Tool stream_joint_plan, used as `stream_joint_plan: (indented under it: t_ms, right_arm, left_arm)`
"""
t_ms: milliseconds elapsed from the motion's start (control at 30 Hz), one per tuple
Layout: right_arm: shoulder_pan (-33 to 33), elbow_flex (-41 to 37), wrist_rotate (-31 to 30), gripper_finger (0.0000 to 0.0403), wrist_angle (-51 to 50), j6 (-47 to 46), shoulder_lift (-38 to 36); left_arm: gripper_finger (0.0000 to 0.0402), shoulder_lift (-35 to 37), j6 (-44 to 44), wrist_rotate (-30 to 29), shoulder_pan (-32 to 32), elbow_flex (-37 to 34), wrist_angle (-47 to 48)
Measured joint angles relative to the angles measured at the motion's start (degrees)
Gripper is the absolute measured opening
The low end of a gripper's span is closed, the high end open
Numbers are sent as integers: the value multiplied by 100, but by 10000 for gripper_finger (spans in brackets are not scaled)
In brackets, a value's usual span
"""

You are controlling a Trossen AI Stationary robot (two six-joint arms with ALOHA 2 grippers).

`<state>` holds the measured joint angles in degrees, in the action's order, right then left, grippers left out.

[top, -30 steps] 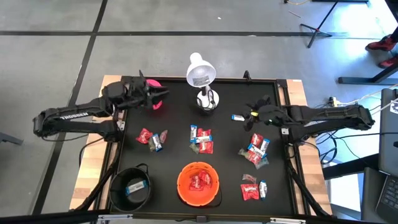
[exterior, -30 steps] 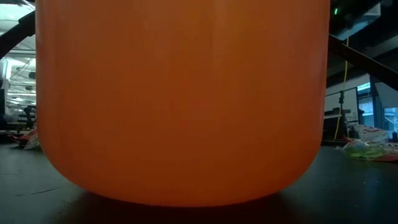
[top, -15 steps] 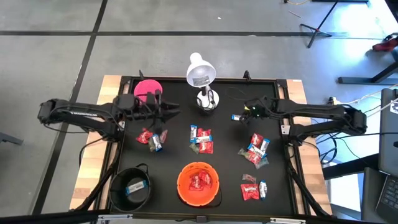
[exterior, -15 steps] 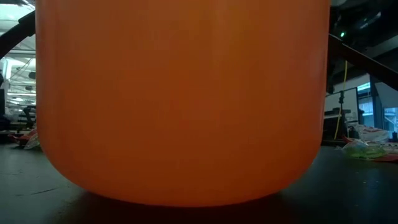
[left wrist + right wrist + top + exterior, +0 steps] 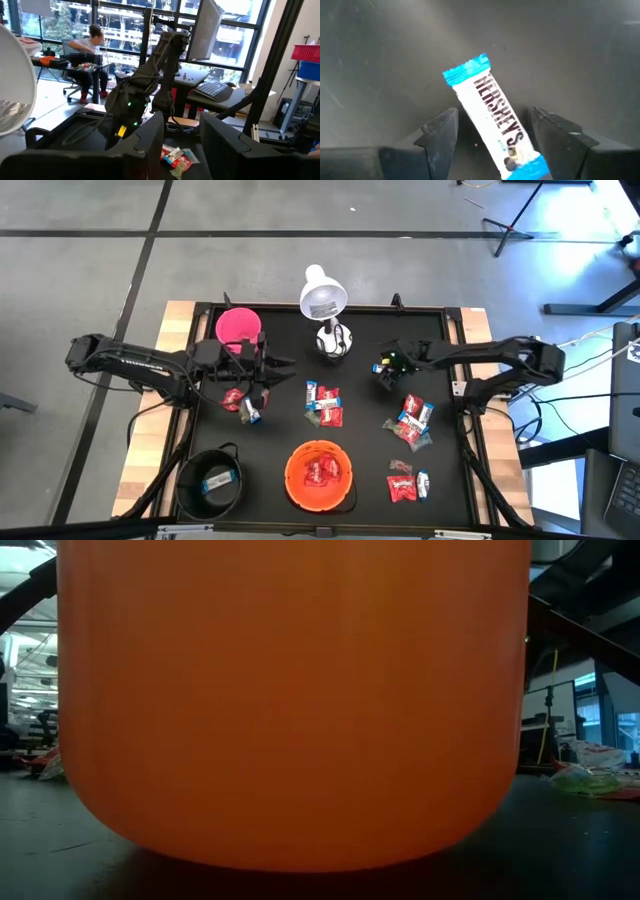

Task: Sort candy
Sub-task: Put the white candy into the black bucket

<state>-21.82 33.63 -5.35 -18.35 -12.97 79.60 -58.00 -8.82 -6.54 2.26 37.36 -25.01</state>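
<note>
The right tool (image 5: 492,135) hangs open directly over a blue-and-white Hershey's candy bar (image 5: 492,117) lying flat on the black surface (image 5: 365,380). The bar's long axis runs diagonally between the fingers (image 5: 440,135), so closing requires wrist rotation. The left tool (image 5: 262,372), part open and empty, waits near the left candy pile (image 5: 245,402).

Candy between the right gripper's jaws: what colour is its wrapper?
White with bright blue ends and dark lettering, on the flat wrapped candy bar; clearest in the right wrist view.
</note>
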Motion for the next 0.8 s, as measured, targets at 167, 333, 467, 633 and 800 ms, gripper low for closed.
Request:
stream_joint_plan:
  t_ms: [167,333,467,633,800]
  right_arm:
    - [0,15,35,253,216,96,438]
    - [2,28,8,253,233,97,617]
    - [4,24,6,242,230,87,620]
    - [4,22,268,173,231,122,632]
    - [4,22,346,85,219,133,620]
  left_arm:
    - [118,-2,-179,1,0,0,-20]
    - [118,0,-259,-5,71,0,-55]
    - [118,1,-281,-7,129,0,-89]
    - [118,1,-299,-51,232,0,-147]
    - [118,1,-302,-195,269,0,-156]
